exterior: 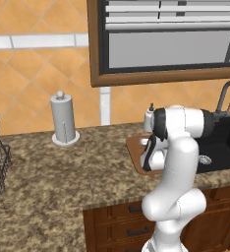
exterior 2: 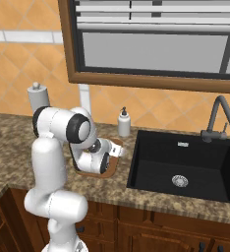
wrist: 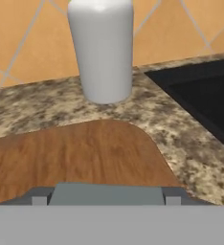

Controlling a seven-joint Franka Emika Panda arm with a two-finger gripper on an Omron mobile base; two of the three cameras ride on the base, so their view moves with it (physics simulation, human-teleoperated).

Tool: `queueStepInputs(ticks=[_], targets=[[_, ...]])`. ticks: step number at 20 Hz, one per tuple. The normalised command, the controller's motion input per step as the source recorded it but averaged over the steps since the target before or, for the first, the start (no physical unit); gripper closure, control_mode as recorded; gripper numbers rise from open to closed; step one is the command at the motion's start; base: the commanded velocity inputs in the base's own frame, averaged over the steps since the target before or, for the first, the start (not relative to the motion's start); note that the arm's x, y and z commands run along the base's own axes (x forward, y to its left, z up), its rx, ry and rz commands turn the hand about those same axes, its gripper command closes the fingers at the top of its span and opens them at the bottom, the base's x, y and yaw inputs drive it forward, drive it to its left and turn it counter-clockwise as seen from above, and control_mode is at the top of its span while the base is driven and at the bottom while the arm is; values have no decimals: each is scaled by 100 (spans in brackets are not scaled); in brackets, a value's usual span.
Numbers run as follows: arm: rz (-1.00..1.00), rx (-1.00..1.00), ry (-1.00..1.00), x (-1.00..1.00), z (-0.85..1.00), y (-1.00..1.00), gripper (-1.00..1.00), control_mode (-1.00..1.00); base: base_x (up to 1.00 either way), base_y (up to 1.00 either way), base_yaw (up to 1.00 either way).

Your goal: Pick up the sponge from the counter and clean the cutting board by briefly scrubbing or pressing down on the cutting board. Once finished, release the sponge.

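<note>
The sponge (wrist: 107, 194) sat at the bottom centre of your hand view, clamped between the gripper (wrist: 104, 200) fingertips. Your gripper held it over the cutting board (wrist: 75, 153), on the counter (wrist: 190, 143).

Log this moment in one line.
tool: shut on sponge | sponge: low over cutting board, contact unclear | bottle: upright beyond board | release: not yet

Glossy white rounded arm (exterior: 178, 162) segments with dark joint bands.
</note>
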Motion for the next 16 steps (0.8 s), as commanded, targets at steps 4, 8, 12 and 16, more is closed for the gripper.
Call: queueStepInputs(ticks=[4,8,12,16], targets=[[0,0,0,47,-3,0,100,-100,0,0,0],[0,0,-1,0,-1,3,-100,-100,0,0,0],[0,0,0,0,16,0,-100,-100,0,0,0],[0,0,0,0,38,0,-100,-100,0,0,0]])
